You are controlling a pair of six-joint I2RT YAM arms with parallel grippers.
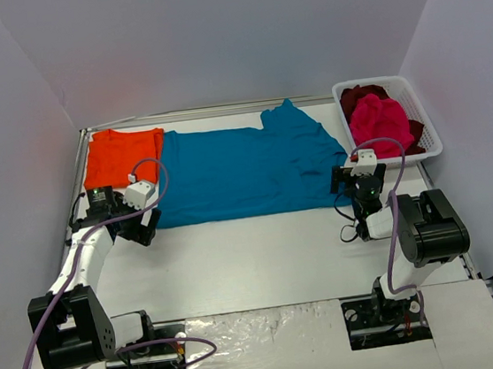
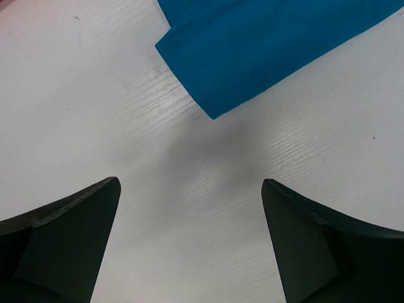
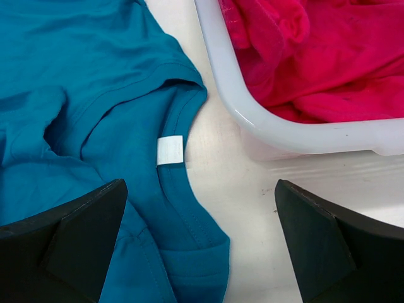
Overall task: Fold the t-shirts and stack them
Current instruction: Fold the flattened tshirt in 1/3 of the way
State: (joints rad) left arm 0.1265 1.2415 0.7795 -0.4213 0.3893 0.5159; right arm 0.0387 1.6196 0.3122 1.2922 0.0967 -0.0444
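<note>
A teal-blue t-shirt [image 1: 245, 171] lies spread flat across the middle of the table. An orange t-shirt [image 1: 123, 156] lies folded at the far left. A magenta-pink t-shirt [image 1: 380, 123] and a dark red one [image 1: 363, 95] sit bunched in the basket. My left gripper [image 1: 141, 228] [image 2: 189, 182] hangs open over bare table, just short of the teal shirt's hem corner [image 2: 265, 44]. My right gripper [image 1: 356, 181] [image 3: 201, 183] is open above the teal collar, where a white label [image 3: 170, 150] shows, with nothing between its fingers.
The white plastic basket [image 1: 423, 115] [image 3: 265, 120] stands at the far right, its corner close ahead of my right gripper. White walls enclose the table on the left, back and right. Both arm bases sit at the near edge.
</note>
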